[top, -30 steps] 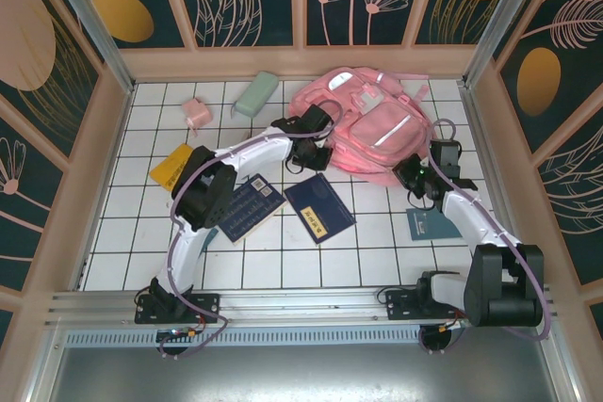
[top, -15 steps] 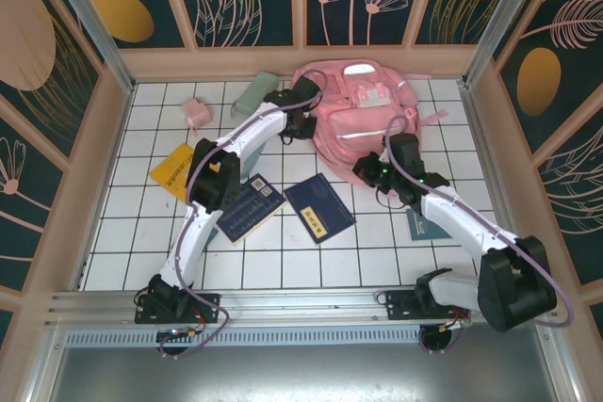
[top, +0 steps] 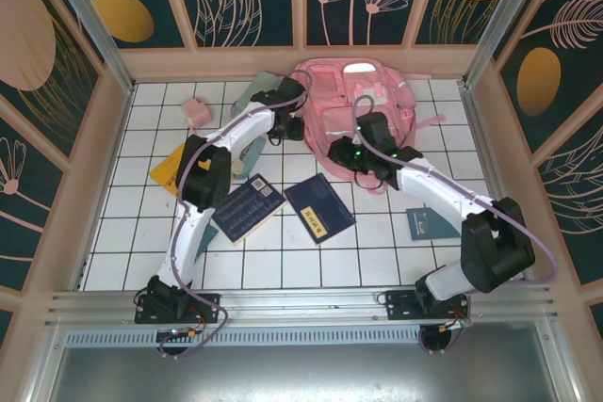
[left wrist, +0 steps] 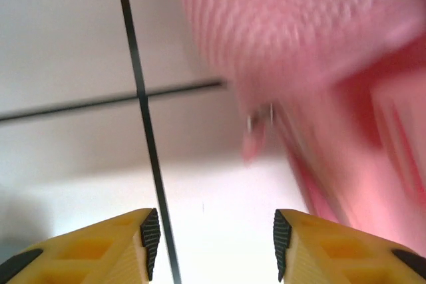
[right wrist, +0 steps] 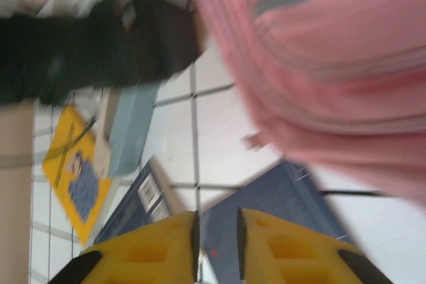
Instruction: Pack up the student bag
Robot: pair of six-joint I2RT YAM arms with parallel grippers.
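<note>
1. student bag (top: 377, 105): lying at one o'clock on the table (top: 141, 233).
2. left arm: stretching far forward, left gripper (left wrist: 216, 234) hanging released at the bag's nine o'clock edge.
3. right arm: bending inward, right gripper (right wrist: 216, 231) hovering barely parted, empty, at seven o'clock.

The backpack (top: 372, 91) has swung square toward the back wall. The left hand (left wrist: 213, 237) and right hand (right wrist: 216, 237) have followed and opened.

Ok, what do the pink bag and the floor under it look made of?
The student bag looks like soft woven fabric, matte: the weave shows close up in the left wrist view, and it slumps. The floor looks like smooth white tiles with dark joints, either ceramic or a printed panel; I can't tell which.
</note>
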